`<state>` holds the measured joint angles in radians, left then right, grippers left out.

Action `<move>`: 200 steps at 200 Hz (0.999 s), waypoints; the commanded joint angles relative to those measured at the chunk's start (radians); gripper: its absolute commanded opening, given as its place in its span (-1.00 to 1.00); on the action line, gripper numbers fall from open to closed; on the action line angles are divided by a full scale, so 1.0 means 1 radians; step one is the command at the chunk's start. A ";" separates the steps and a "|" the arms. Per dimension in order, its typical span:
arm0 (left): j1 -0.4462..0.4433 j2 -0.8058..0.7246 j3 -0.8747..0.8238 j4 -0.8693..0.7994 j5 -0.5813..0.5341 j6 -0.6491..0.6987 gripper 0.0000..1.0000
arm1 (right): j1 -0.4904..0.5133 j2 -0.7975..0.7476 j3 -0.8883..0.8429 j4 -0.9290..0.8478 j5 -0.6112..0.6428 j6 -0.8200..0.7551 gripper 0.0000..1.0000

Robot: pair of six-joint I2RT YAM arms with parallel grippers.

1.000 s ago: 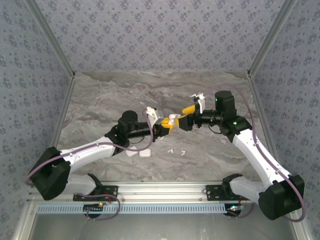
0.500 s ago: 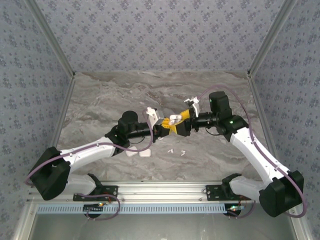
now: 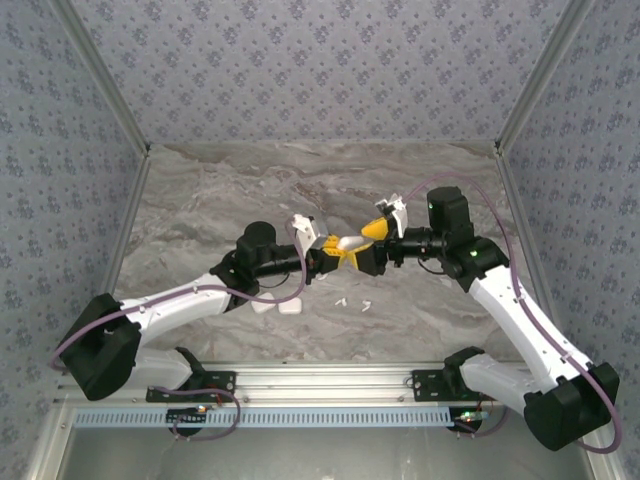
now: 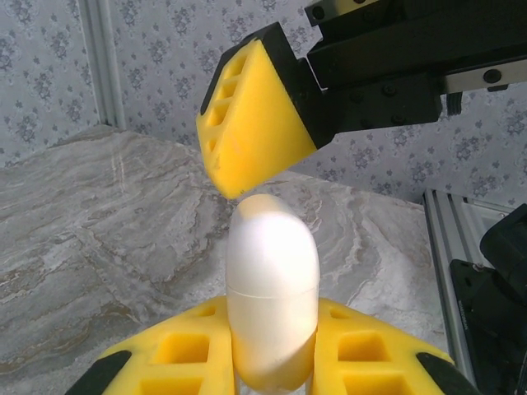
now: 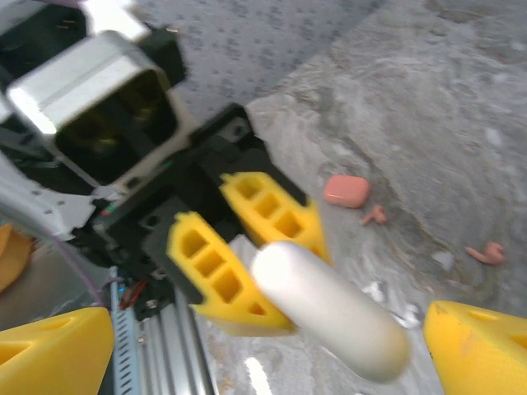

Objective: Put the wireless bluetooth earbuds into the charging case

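Both arms meet over the middle of the bench, raised off the surface. The left hand is clenched on a white case. From the left wrist view the case stands upright between the yellow pads, with its rounded end sticking out past them. It looks closed, with a thin seam running across it.

The right hand is released, with its jaws spread wide and nothing in them. From its own wrist camera the two yellow fingertips sit far apart on either side of the case's free end. One of those fingers comes right down to the top of the case in the left wrist view. I honestly can't tell if it's touching or a hair off.

The earbuds are all loose on the bench. Two white earbuds lie close together toward the near edge, about mid-width, just below the clenched hand. Two spare white cases sit a bit left of them, next to the left arm.

In the right wrist view there's a salmon case lying flat on the marble beyond the left hand. One orange-red earbud is just beside it, and a second one is further right, apart from the case.
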<state>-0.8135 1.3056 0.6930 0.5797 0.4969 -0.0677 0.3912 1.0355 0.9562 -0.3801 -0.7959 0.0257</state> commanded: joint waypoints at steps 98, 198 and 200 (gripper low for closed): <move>0.265 0.424 0.404 -0.342 0.007 -0.362 -1.00 | -0.073 -0.116 -0.153 0.024 0.616 0.175 1.00; 0.272 0.818 0.732 -0.551 -0.071 -0.438 -0.98 | -0.075 -0.127 -0.203 0.016 0.604 0.184 1.00; 0.272 0.821 0.734 -0.553 -0.073 -0.440 -0.98 | -0.075 -0.127 -0.204 0.021 0.602 0.186 1.00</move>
<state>-0.5430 2.0876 1.3682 0.0761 0.4362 -0.4847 0.3218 0.9291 0.7753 -0.3775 -0.1711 0.1940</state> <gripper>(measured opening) 0.187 0.999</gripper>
